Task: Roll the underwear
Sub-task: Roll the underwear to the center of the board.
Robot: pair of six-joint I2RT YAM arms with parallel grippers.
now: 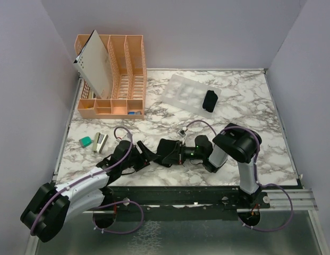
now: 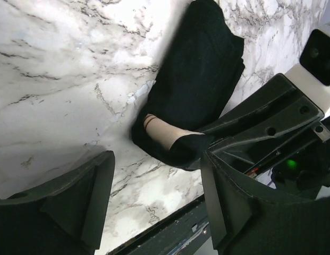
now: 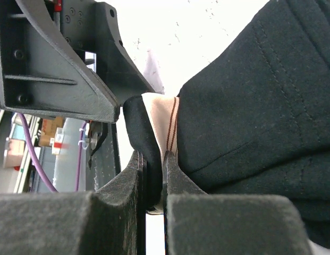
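- At the near middle of the surface [image 1: 250, 106], toward 6 o'clock in the overhead view, the underwear [image 1: 166, 150] is found as a dark, partly folded heap between the two hands.
- The right hand [image 3: 152, 170] is closed narrow on an edge of the cloth, and a fold of black fabric is pinched there just below the tan band [image 3: 160, 119].
- The left hand [image 2: 154, 186] is held wide with nothing between its fingers. It is set at 9 o'clock of the heap, close to it, though contact cannot be made out.
- A second piece, a rolled bundle [image 1: 210, 101], is seen on the clear tray [image 1: 180, 93] toward 1 o'clock, and a peach organiser [image 1: 122, 69] is stood at 10 o'clock.
- The cloth is judged to be light, soft and limp. No shape will be kept by it unaided, and any unheld part will sag or trail.
- The band is judged the best place to take hold, being thicker and firmer than the rest. It should be pinched low against the surface, through every layer, at a spot apart from the right hand's grip.
- The polished surface is expected to give little friction, so the cloth may be dragged rather than turned over. A loose roll may also be expected to spring open once released.
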